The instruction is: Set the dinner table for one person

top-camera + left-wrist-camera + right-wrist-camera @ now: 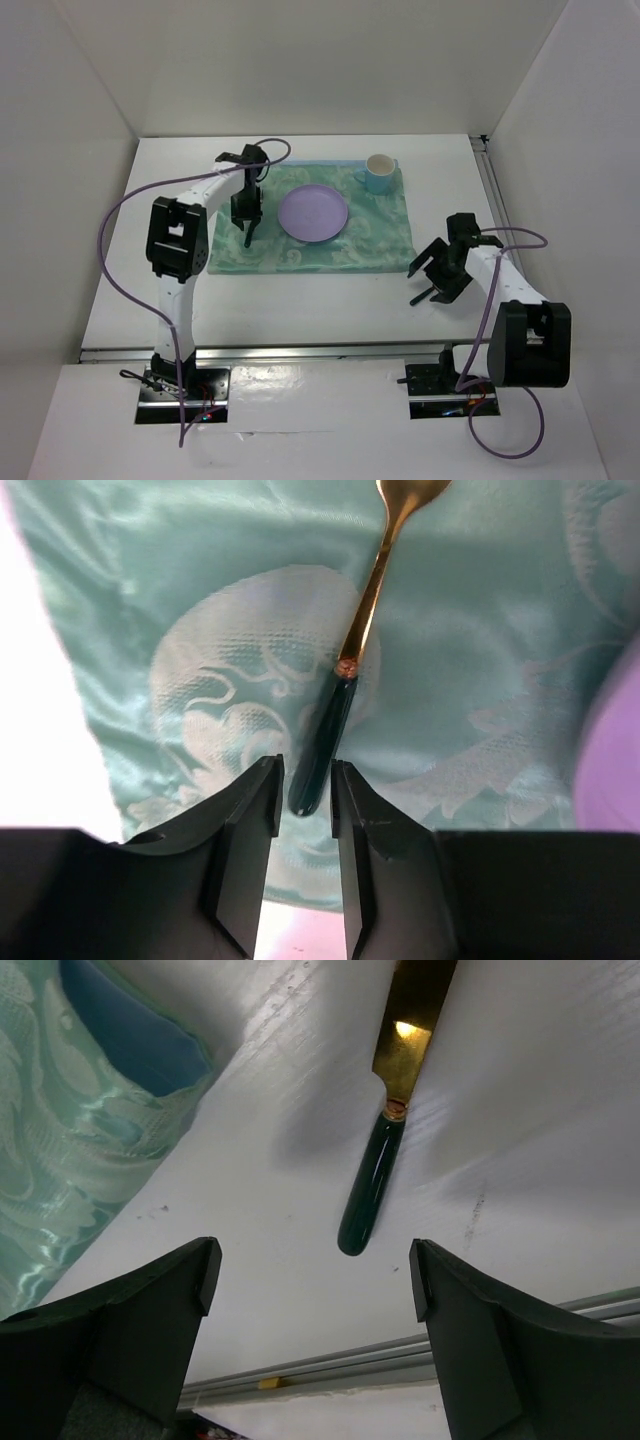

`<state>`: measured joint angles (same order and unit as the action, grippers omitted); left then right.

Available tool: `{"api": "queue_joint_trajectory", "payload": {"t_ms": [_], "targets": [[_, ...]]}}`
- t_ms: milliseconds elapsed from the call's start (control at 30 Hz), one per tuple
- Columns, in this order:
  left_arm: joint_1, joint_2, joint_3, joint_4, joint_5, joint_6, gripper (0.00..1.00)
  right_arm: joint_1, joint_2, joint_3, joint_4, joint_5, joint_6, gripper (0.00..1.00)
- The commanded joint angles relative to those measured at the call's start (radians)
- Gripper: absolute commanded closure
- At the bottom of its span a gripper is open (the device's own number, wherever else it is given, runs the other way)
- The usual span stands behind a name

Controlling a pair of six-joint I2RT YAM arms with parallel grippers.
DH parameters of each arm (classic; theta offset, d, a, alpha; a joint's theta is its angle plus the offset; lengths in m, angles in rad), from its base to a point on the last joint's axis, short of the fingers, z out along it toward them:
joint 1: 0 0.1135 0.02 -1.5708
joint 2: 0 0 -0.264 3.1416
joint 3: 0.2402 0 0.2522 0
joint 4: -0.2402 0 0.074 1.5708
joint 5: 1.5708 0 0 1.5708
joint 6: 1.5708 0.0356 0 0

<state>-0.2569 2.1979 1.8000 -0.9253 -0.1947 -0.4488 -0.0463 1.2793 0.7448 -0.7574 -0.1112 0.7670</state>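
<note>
**Top view** — Spanning the whole scene, under everything: large flat white rectangular counter, serving as the dinner table. Laid on its far half: green patterned cloth placemat, bearing a round lilac plate at centre and a pale blue mug near the far right corner. Poised nose-down over the cloth just left of the plate: left tool. Low over bare counter, just off the placemat's right edge: right tool.

**Left wrist view** — Lying flat on the placemat: gold utensil with dark green handle, head cut off by the frame, so fork or spoon not determinable. Jaws of the left tool narrowly apart, flanking the handle's end; no pinch apparent.

**Right wrist view** — Lying on bare counter: gold-bladed knife with dark green handle, apart from the placemat's corner. Jaws of the right tool spread wide, just short of the handle end, touching nothing.

**Assessment** — Judged step in hand: placing cutlery, with the left-side piece down beside the plate and the knife not yet collected. Called for next:
- Lifting the left tool straight up, clear of the handle, without dragging it.
- Lowering and closing the right tool squarely across the knife handle.
- Carrying the knife onto the cloth right of the plate.
</note>
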Motion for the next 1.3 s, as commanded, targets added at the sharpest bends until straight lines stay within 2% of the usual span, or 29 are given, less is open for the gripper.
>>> {"api": "queue_joint_trajectory", "payload": {"t_ms": [0, 33, 67, 167, 300, 367, 500, 533, 600, 667, 700, 833, 933, 1067, 1100, 1167, 1267], "targets": [[0.002, -0.116, 0.090, -0.049, -0.052, -0.016, 0.57, -0.006, -0.008, -0.025, 0.055, 0.050, 0.037, 0.12], [0.002, -0.125, 0.108, -0.062, -0.064, -0.016, 0.55, -0.006, 0.005, -0.035, 0.065, 0.059, 0.037, 0.23], [0.002, -0.125, 0.127, -0.075, -0.064, -0.016, 0.55, -0.006, 0.017, -0.035, 0.066, 0.059, 0.037, 0.26], [0.002, -0.165, 0.186, -0.109, -0.064, -0.005, 0.53, -0.006, 0.067, -0.045, 0.084, 0.070, 0.046, 0.30], [0.002, -0.236, 0.187, -0.119, -0.046, -0.005, 0.53, -0.006, 0.089, -0.074, 0.118, 0.070, 0.070, 0.38], [0.002, -0.274, 0.177, -0.110, -0.028, -0.005, 0.53, -0.006, 0.089, -0.097, 0.139, 0.085, 0.081, 0.38], [0.002, -0.319, 0.177, -0.101, 0.017, -0.034, 0.53, -0.006, 0.078, -0.107, 0.168, 0.120, 0.092, 0.51], [0.002, -0.319, 0.168, -0.101, 0.027, -0.034, 0.53, -0.006, 0.078, -0.107, 0.168, 0.133, 0.092, 0.64], [0.002, -0.329, 0.168, -0.101, 0.028, -0.034, 0.53, -0.006, 0.068, -0.107, 0.177, 0.142, 0.092, 0.76], [0.002, -0.339, 0.179, -0.101, 0.028, -0.034, 0.53, -0.006, 0.033, -0.069, 0.161, 0.189, 0.072, 0.97], [0.002, -0.339, 0.179, -0.113, 0.028, -0.034, 0.53, -0.006, 0.017, -0.047, 0.152, 0.206, 0.055, 1.00], [0.002, -0.375, 0.213, -0.124, 0.055, -0.034, 0.53, -0.006, -0.038, 0.099, 0.150, 0.220, -0.166, 1.00], [0.002, -0.405, 0.213, -0.124, 0.080, -0.034, 0.53, 0.016, 0.011, 0.249, 0.141, 0.124, -0.279, 1.00], [0.002, -0.414, 0.213, -0.124, 0.089, -0.034, 0.53, 0.098, 0.216, 0.451, 0.072, -0.072, -0.493, 1.00], [0.002, -0.414, 0.197, -0.124, 0.089, -0.044, 0.53, 0.129, 0.317, 0.525, 0.026, -0.143, -0.520, 1.00], [0.002, -0.426, 0.188, -0.124, 0.078, -0.044, 0.53, 0.169, 0.394, 0.574, 0.004, -0.157, -0.572, 1.00], [0.002, -0.437, 0.179, -0.124, 0.069, -0.044, 0.53, 0.253, 0.483, 0.640, -0.022, -0.035, -0.548, 1.00]]}}
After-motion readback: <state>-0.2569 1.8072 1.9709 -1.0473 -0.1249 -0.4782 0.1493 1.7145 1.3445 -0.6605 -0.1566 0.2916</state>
